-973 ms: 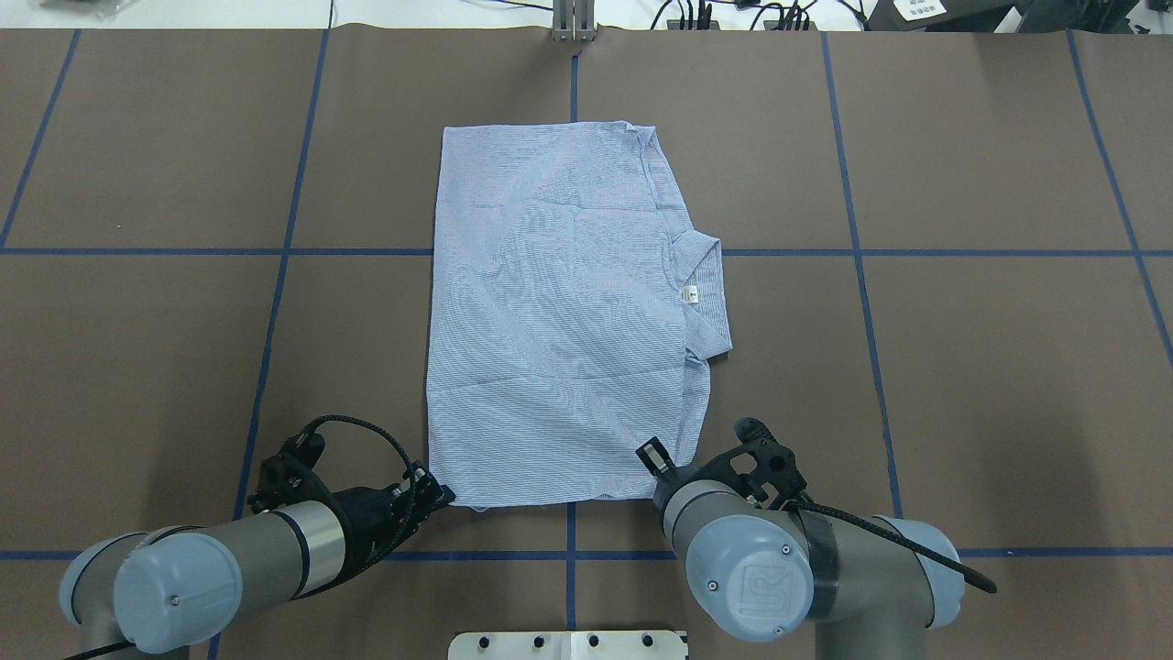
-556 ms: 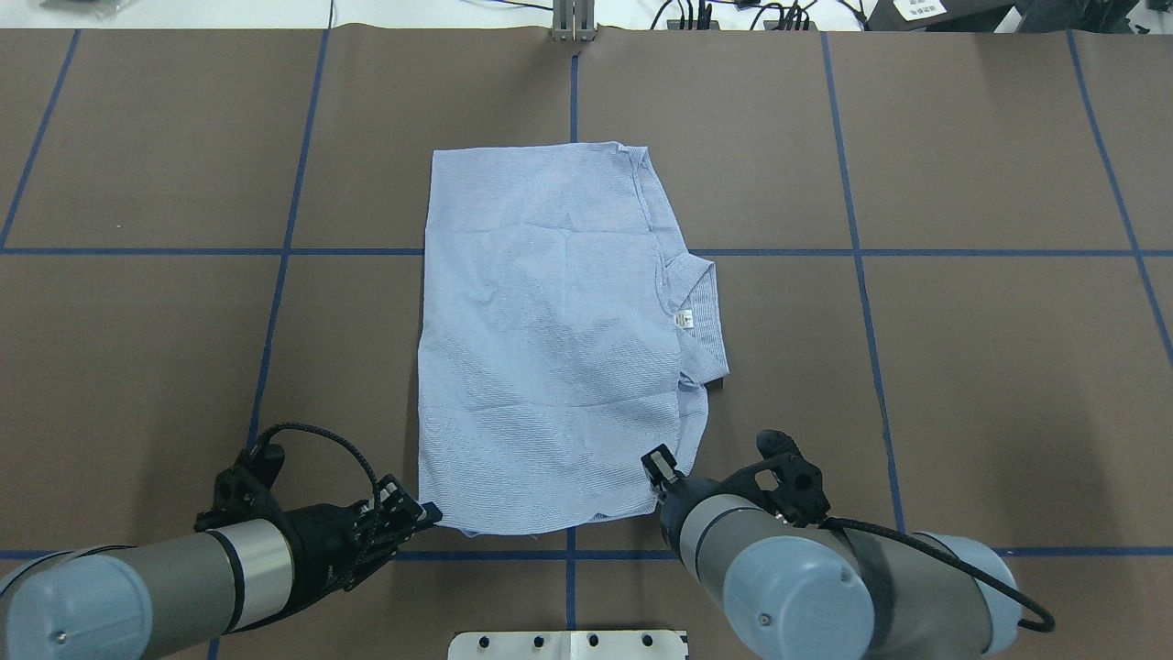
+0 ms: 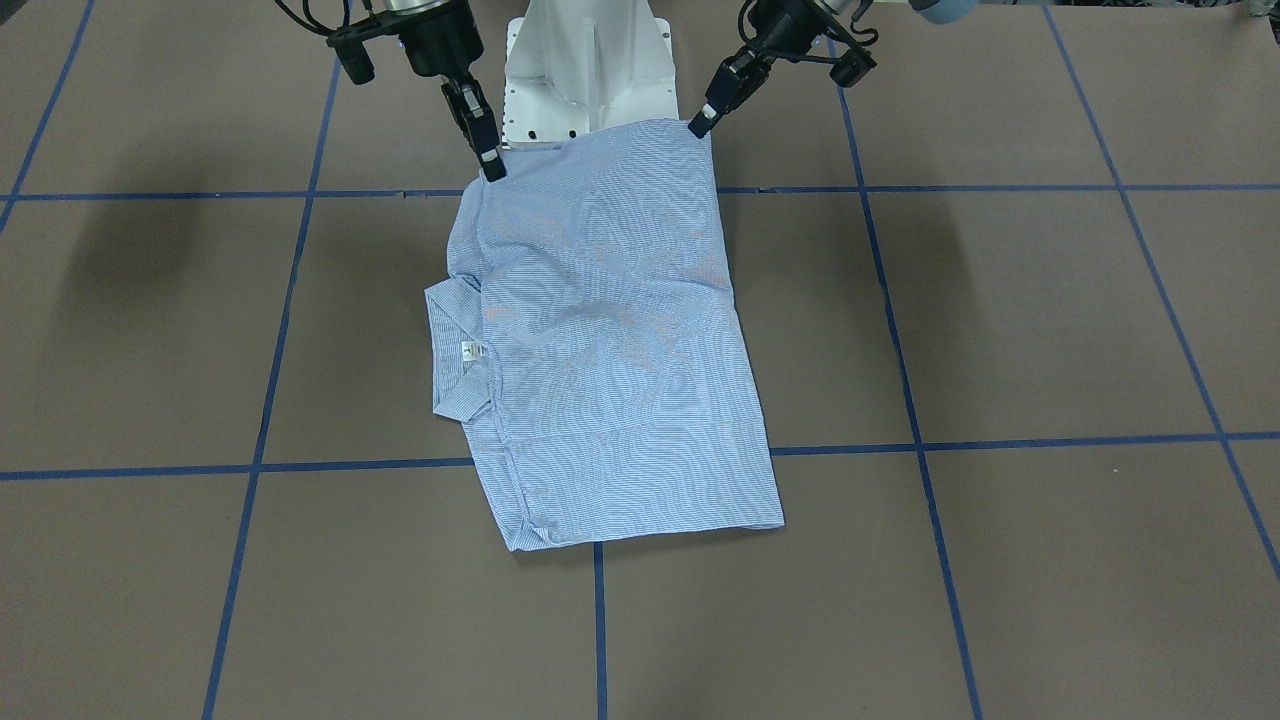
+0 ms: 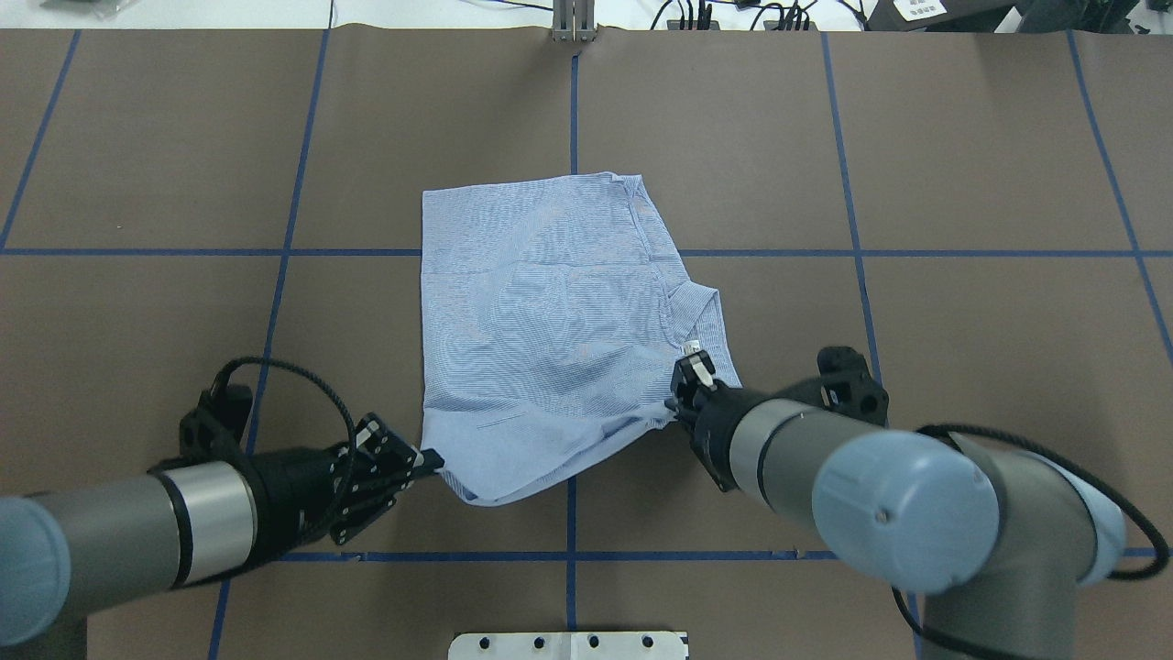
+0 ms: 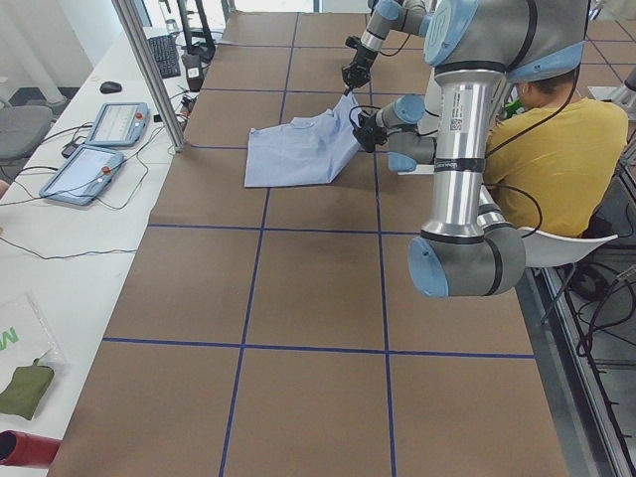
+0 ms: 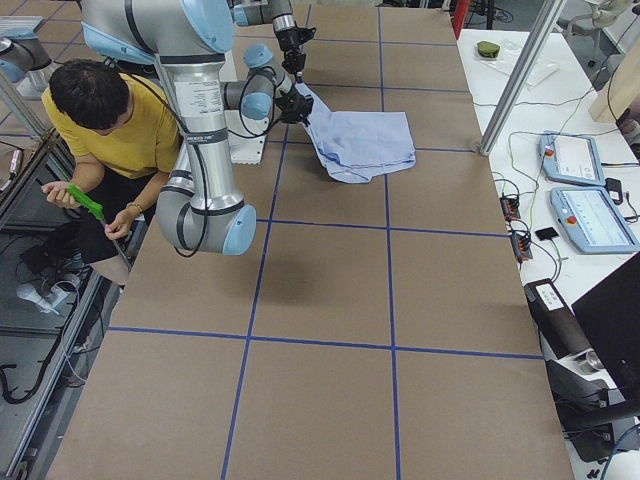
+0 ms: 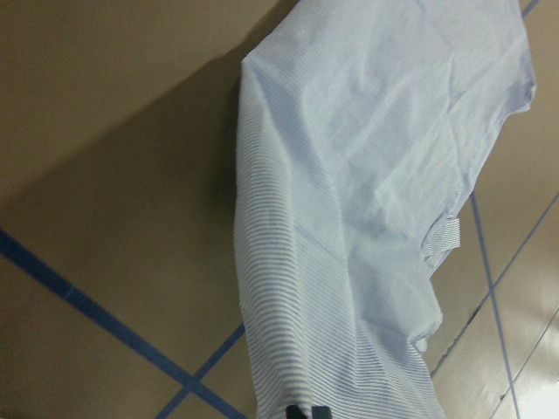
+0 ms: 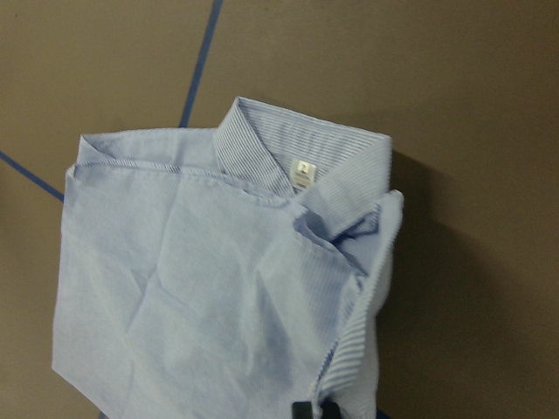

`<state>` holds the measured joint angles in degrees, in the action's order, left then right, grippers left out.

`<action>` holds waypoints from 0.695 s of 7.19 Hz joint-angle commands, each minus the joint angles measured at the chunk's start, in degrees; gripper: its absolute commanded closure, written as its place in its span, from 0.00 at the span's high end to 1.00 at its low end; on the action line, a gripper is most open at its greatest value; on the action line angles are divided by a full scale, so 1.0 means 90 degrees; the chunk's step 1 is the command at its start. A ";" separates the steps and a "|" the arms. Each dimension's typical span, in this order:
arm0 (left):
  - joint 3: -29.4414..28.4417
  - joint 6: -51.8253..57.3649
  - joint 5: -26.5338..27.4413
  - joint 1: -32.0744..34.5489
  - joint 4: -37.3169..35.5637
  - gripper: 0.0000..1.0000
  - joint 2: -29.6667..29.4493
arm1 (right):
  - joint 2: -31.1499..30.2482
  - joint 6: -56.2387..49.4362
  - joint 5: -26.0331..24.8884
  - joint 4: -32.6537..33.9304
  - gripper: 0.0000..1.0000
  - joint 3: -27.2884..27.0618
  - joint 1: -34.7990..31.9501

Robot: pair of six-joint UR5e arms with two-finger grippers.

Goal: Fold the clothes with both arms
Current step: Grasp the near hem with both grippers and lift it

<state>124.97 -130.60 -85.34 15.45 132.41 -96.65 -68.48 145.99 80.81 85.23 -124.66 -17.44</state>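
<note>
Blue shirt (image 3: pixel 610 340) corners pinched: left hand (image 3: pixel 698 124), right hand (image 3: pixel 492 168).

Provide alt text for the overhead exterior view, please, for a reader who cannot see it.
The left gripper and the right gripper each pinch a near corner of a light blue striped shirt, holding that edge raised above the brown table with blue grid lines; the collar lies on the right.

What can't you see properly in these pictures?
Shirt buttons: none show in any view; perhaps folded underneath.
Neck label writing: too small, right wrist view.
Left gripper fingertips: cut off by the left wrist view's bottom edge.
Person's face: turned away, exterior right view.
</note>
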 commanded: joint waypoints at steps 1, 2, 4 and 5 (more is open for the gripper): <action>-0.0677 0.0282 -0.0966 0.1152 -0.1008 0.00 -0.1190 | 0.0781 -0.0272 0.0845 -0.0066 0.00 0.1181 -0.1058; -0.1059 0.0292 -0.0996 0.1377 -0.0991 0.00 -0.1340 | 0.1034 -0.0361 0.0846 -0.0143 0.00 0.1698 -0.1196; -0.1568 0.0710 -0.1006 0.1845 -0.1001 0.00 -0.1516 | 0.1426 -0.0506 0.1302 -0.0971 0.00 0.2811 -0.1693; -0.1986 0.0857 -0.1006 0.2003 -0.1011 0.00 -0.1826 | 0.1785 -0.0663 0.1479 -0.1090 0.00 0.3358 -0.1879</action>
<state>111.14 -124.72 -94.31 31.23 123.41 -110.50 -55.78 141.61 91.76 77.75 -100.66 -31.92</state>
